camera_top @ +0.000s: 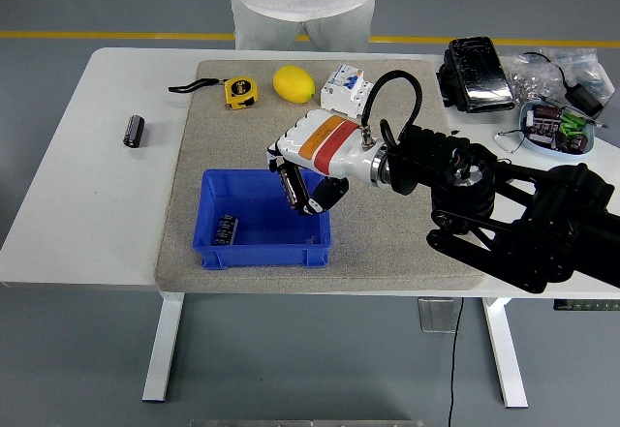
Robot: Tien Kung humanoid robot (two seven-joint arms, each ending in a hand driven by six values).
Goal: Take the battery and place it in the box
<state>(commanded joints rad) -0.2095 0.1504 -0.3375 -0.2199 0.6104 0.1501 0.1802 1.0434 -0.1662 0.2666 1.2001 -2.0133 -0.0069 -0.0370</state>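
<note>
My right hand point(300, 190), white with red and orange bands, reaches in from the right and hangs over the right part of the blue box point(254, 253). Its fingers are curled around a black cylindrical battery point(290, 189), held just above the box's inside. A second black battery point(226, 228) lies in the box at its left. A third black battery point(134, 130) lies on the bare white table at the far left. The left hand is out of view.
The box stands on a grey mat point(387, 243). At the mat's far edge are a yellow tape measure point(240, 91), a lemon point(294, 84) and a white breaker point(347, 88). A black device point(477, 74), plastic bags point(562, 64) and a small tray point(556, 127) sit far right. A person point(302, 1) stands behind the table.
</note>
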